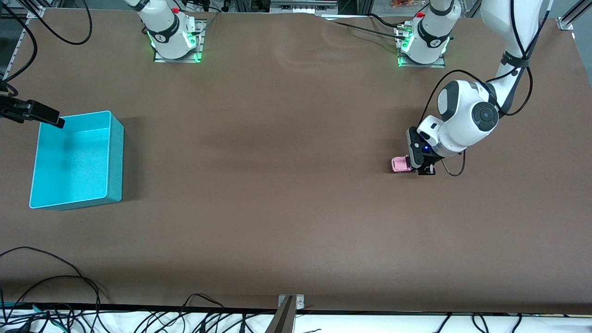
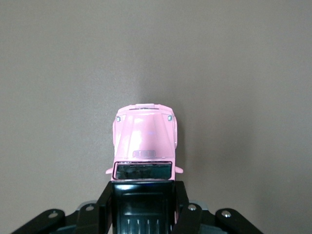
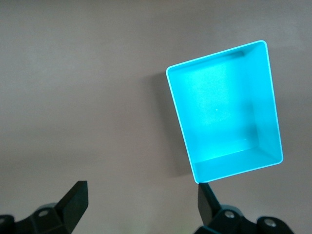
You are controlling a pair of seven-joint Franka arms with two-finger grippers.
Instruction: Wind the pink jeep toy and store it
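The pink jeep toy is down at the table surface toward the left arm's end. My left gripper is shut on its rear part. In the left wrist view the pink hood points away from the gripper, and the black fingers press both sides of the black roof. My right gripper hangs open by a corner of the turquoise bin, at the right arm's end. In the right wrist view nothing lies between its fingertips, and the empty bin sits ahead.
Brown table cloth covers the whole surface between the jeep and the bin. Both arm bases stand along the table's edge farthest from the front camera. Loose cables lie along the nearest edge.
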